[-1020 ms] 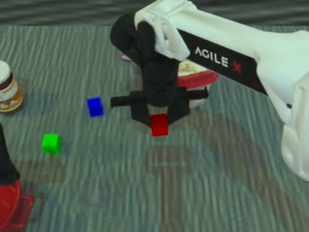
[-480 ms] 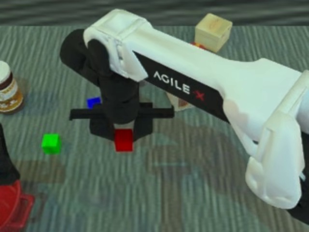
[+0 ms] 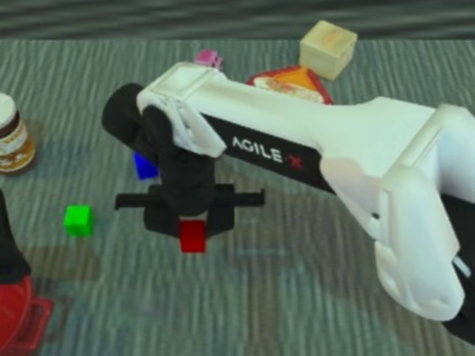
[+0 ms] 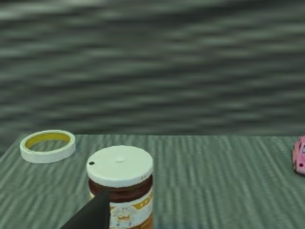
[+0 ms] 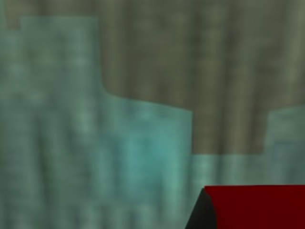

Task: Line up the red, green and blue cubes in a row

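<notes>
Right hand (image 3: pixel 192 231) grips red cube (image 3: pixel 193 236) mid-frame, over tabletop (image 3: pixel 297 297), to set down there. Blue cube (image 3: pixel 144 167) half hidden. Left hand: can't tell.

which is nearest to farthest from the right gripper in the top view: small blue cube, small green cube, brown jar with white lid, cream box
From the right gripper, shut on the small red cube:
1. Small blue cube, just up-left, partly hidden by the arm.
2. Small green cube, to the left.
3. Brown jar with white lid, far left edge.
4. Cream box, top right.

Top view overhead, wrist views low, right one close on table (image 3: pixel 297 297)
</notes>
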You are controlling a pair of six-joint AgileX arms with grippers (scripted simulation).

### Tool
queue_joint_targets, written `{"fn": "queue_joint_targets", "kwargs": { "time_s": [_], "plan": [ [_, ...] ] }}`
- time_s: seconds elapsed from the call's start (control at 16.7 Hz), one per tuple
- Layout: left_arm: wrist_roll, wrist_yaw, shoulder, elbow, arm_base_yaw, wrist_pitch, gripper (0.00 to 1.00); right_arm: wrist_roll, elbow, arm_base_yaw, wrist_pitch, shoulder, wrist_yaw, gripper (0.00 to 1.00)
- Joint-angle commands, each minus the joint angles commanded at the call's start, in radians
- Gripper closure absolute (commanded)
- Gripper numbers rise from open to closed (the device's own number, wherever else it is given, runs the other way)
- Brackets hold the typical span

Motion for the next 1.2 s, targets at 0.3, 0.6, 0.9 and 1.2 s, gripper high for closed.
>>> {"fn": "queue_joint_targets", "kwargs": {
  "time_s": [0.3, 0.6, 0.9, 1.2],
  "plan": [
    [0.0, 0.0, 0.0, 0.0, 0.0, 0.0, 0.0, 0.001, -0.063, 0.004, 0.063, 0.004, 0.001, 1.0],
    [0.0, 0.0, 0.0, 0.0, 0.0, 0.0, 0.0, 0.001, -0.063, 0.004, 0.063, 0.004, 0.001, 0.7],
    [0.0, 0.0, 0.0, 0.0, 0.0, 0.0, 0.0, 0.001, -0.063, 0.004, 0.063, 0.004, 0.001, 0.32],
    [0.0, 0.0, 0.0, 0.0, 0.0, 0.0, 0.0, 0.001, -0.063, 0.004, 0.063, 0.004, 0.001, 0.0]
  ]
}}
